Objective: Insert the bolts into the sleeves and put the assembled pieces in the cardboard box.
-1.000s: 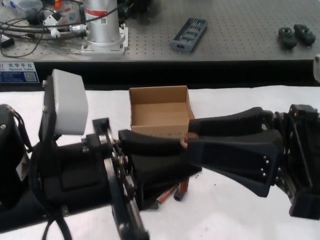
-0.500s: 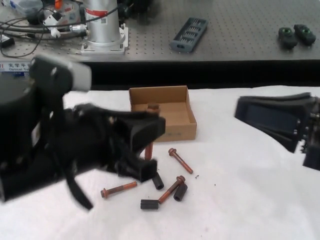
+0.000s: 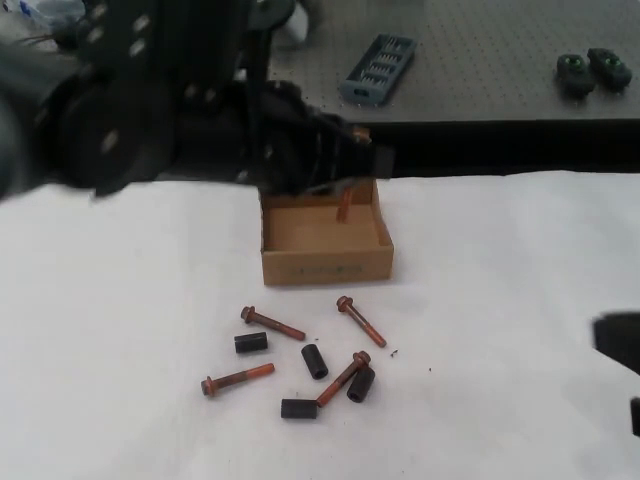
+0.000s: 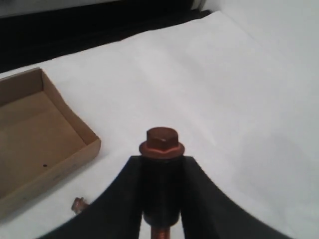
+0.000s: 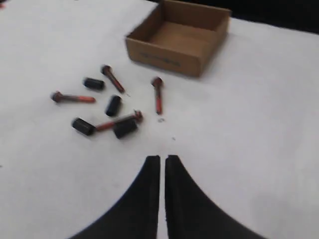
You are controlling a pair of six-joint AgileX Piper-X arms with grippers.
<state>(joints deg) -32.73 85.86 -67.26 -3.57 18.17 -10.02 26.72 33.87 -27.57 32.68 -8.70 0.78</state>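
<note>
One arm, the left arm (image 3: pixel 150 120), bulks across upper left of the high view, over the cardboard box (image 3: pixel 325 268) at centre; left gripper (image 4: pixel 160 172) clamped on a sleeved bolt (image 4: pixel 161 142); right gripper (image 5: pixel 163 164) pinched almost together, holding nothing; four loose bolts (image 3: pixel 272 323) and four sleeves (image 3: pixel 251 343) scattered lower centre.

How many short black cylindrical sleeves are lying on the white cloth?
4 sleeves, in front of the brown cardboard box: one leftmost, one in the middle, one rightmost, one nearest the camera. None looks hidden.
</note>
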